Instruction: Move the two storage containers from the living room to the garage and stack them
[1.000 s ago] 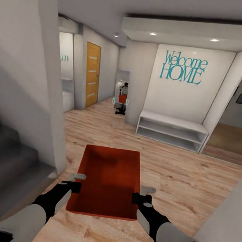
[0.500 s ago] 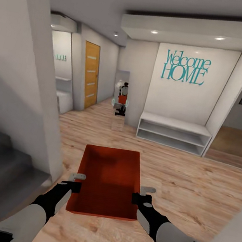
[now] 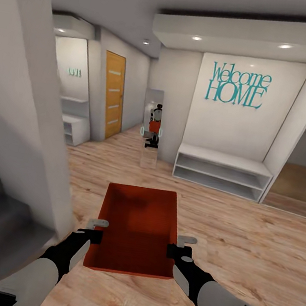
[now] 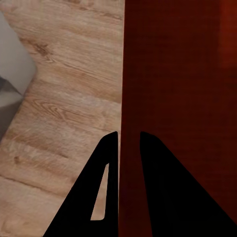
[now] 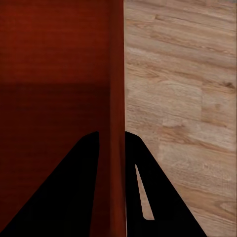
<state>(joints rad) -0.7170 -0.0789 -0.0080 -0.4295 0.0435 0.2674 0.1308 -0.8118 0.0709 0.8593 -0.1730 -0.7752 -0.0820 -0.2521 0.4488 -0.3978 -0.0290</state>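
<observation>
The orange-red storage container (image 3: 136,230) is carried between the 2 grippers, held above the light wood plank floor (image 3: 238,237) in a hallway. The left gripper (image 3: 96,229) is clamped on the container's left wall; in the left wrist view its 2 dark fingers (image 4: 106,163) straddle that thin wall (image 4: 129,98), 1 inside the bin and 1 outside. The right gripper (image 3: 181,246) is clamped the same way on the right wall, with the wall (image 5: 116,89) running up between its fingers (image 5: 136,163) in the right wrist view. The bin is open-topped and nothing shows inside it.

Ahead of the grippers, well apart, stand a white low shelf bench (image 3: 222,172) under teal "Welcome HOME" lettering (image 3: 238,86), a narrow mirror (image 3: 152,130) (the robot's reflection shows in it) and an orange wooden door (image 3: 113,94). Left of the left gripper rises a grey-white wall corner (image 3: 34,118).
</observation>
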